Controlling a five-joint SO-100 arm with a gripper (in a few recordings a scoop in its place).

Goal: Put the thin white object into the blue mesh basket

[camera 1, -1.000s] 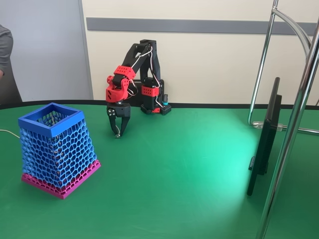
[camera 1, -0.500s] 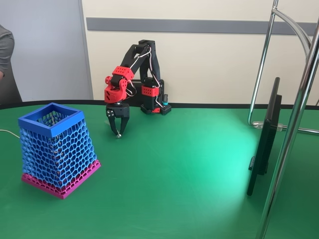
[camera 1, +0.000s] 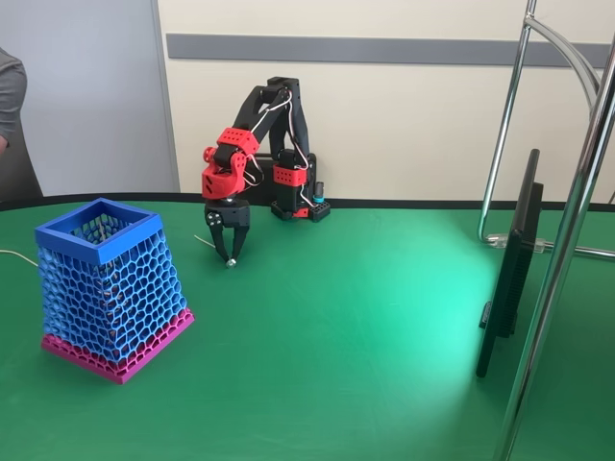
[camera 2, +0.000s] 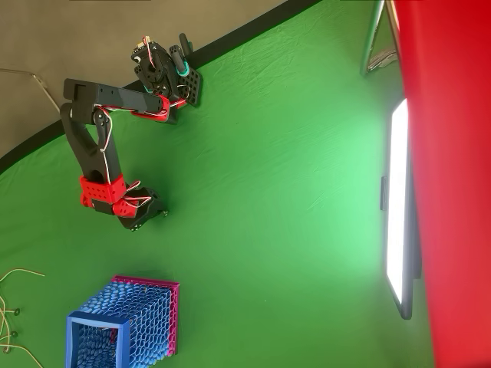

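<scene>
Fixed view: the pincer (camera 1: 229, 252) points straight down at the green counter (camera 1: 346, 327), its black fingers drawn close together at the tips. A small round grey bead sits at those tips, and a thin pale line runs up and to the left from it; I take this to be the thin white object (camera 1: 206, 241), pinched at or just beside its tip. Whether the bead is truly clamped or only touched, the picture is too small to settle. The tips are at or just above the counter surface.

To the left and nearer the camera stands the blue mesh basket (camera 1: 99, 233), upright, well apart from the pincer. In the overhead view the pincer (camera 2: 150, 217) lies beyond the basket (camera 2: 96, 320), with bare green between them.

The main risk, as I judge it, is the hold itself: a grip on a round bead or thin cord can slip once the arm lifts and swings. The free length would dangle, and it could catch on the basket's solid rim or snag in the honeycomb mesh, leaving the cord draped outside. A low carry could also knock the basket, which looks light, and tip it. More loose white cords (camera 2: 11, 314) lie at the counter's left edge in the overhead view; they should not be mistaken for the target.
</scene>
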